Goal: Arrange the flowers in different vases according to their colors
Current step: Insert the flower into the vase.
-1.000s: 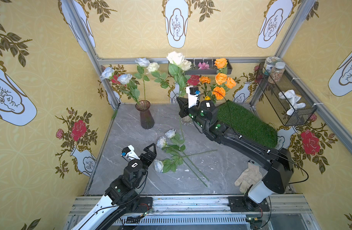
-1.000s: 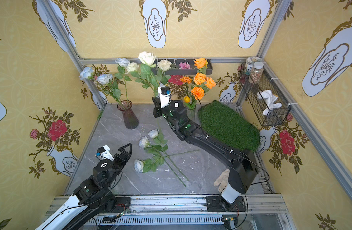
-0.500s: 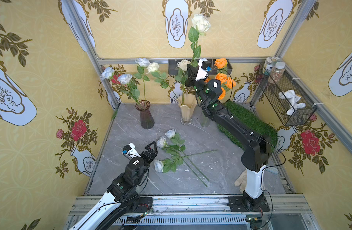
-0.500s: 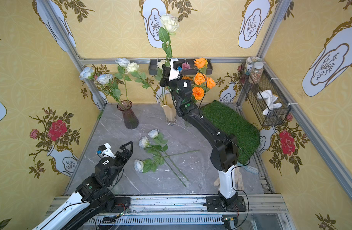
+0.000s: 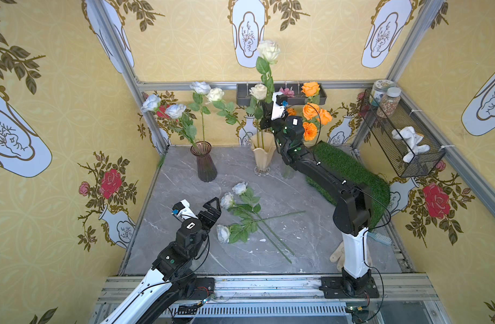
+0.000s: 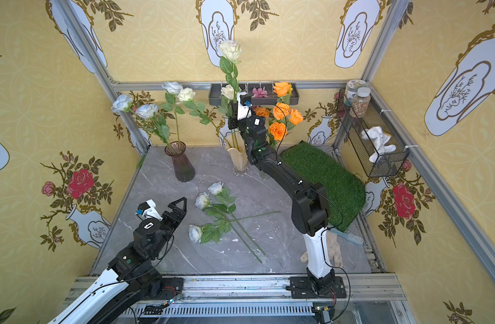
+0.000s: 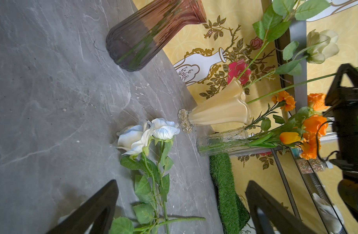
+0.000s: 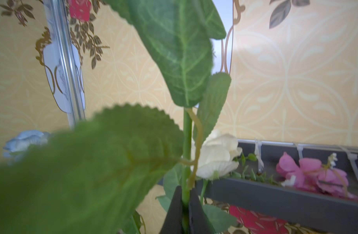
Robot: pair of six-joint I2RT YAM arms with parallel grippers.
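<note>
Step in hand: I'm seating a cream rose [image 5: 268, 50] in the cream vase [image 5: 263, 157]. By my read, this is the last stretch of the placement.
Right gripper [image 8: 185, 200]: pinched tight on the green stem just under the leaves. The wrist view shows both fingers closed on it.
Held flower: the bloom is high in the upper centre of both top views and the stem is close to upright. It runs down to the vase mouth and the tip looks to be inside the rim, though I can't tell how deep.
Cream vase: centre back of the table [image 5: 184, 179], upright, with other cream blooms already leaning out of it.
Left gripper [image 7: 181, 184]: jaws spread wide and holding nothing. It sits at lower left in the top views, just beside the loose flowers.
Already sorted: pale blue-white roses stand in the smoky vase [image 5: 204, 162], left of centre. The orange flowers [image 5: 311, 110] are in the clear vase [image 7: 222, 142], right of the cream one and partly behind my right arm.
Left to sort: three pale roses [image 5: 228, 200] lie at mid-frame with their stems crossed.
Next move: I'd ease the stem down until it bottoms out, let go, then back the fingers off without catching the leaves or knocking the vase.
After that: the pale roses likely go in the smoky vase. That means gripping one stem clear of the tangle.
</note>
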